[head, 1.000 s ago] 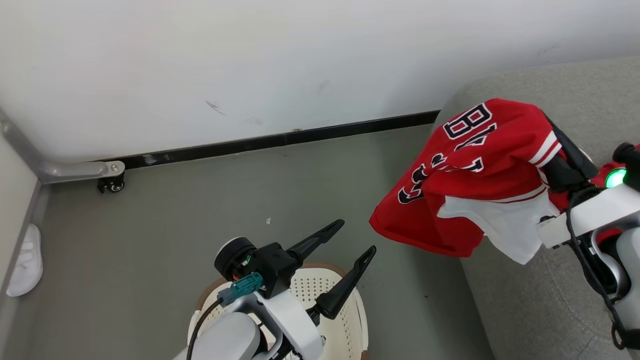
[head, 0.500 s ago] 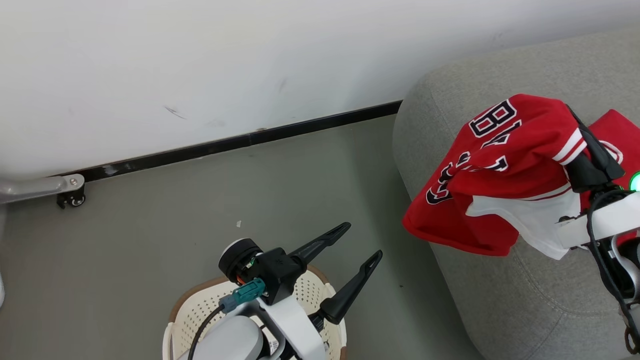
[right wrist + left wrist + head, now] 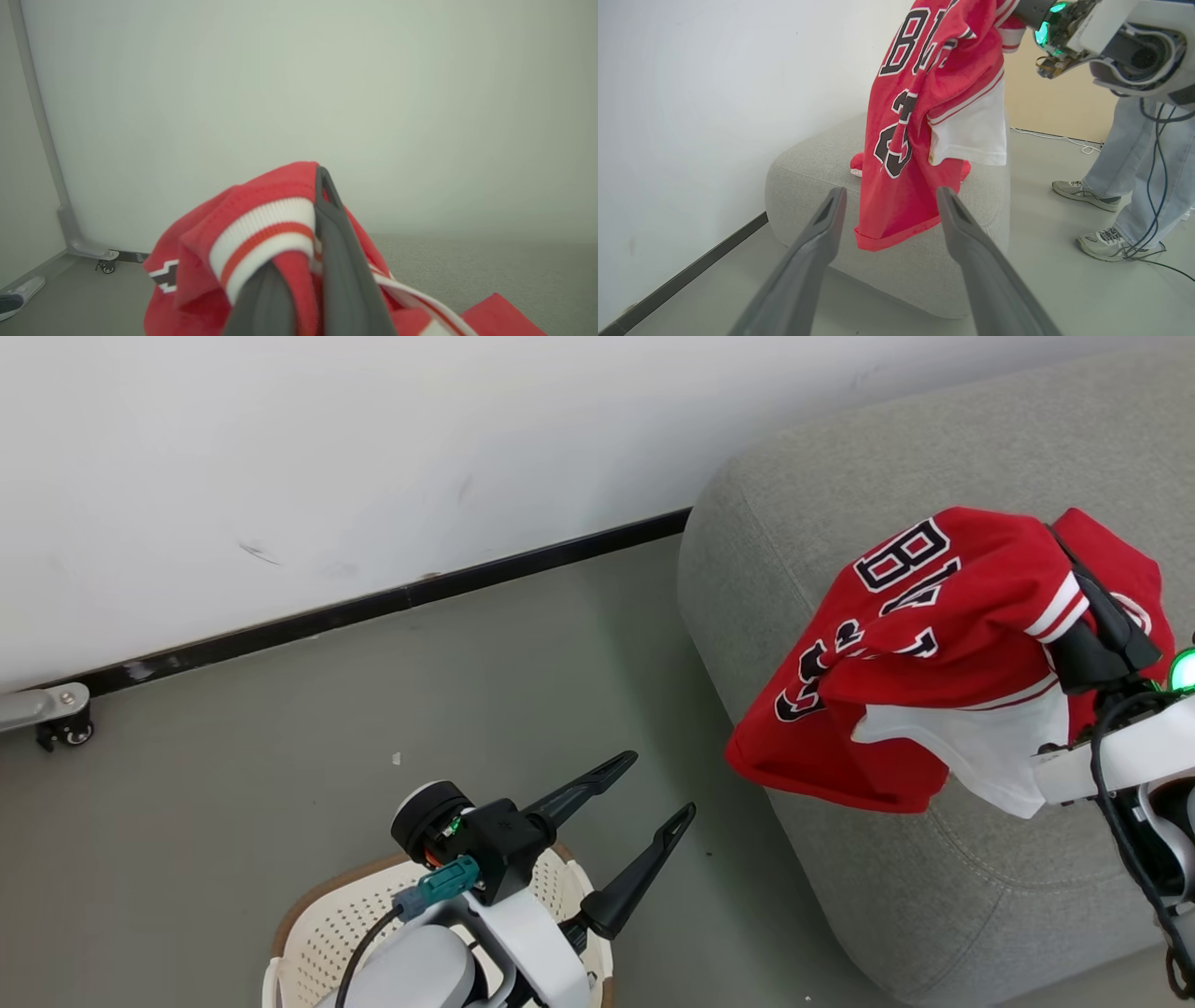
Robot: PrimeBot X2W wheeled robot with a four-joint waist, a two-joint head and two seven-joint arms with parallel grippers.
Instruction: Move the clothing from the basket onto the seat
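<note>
My right gripper is shut on the clothing: a red jersey with black-and-white lettering, gripped at its white-striped trim. It hangs in the air over the left end of the grey seat. A second red garment lies on the seat behind it. In the right wrist view the jersey is pinched between the dark fingers. My left gripper stands open and empty above the cream basket, whose inside is mostly hidden by the arm. In the left wrist view the jersey dangles above the seat.
A white wall with a black baseboard runs behind the grey floor. A metal frame's caster sits at far left. A person's legs in jeans and sneakers stand beyond the seat, with a cable on the floor.
The head camera has turned right, bringing more of the seat into view. My right gripper has carried the jersey from the seat's left edge to farther over the seat. The left gripper stays open.
</note>
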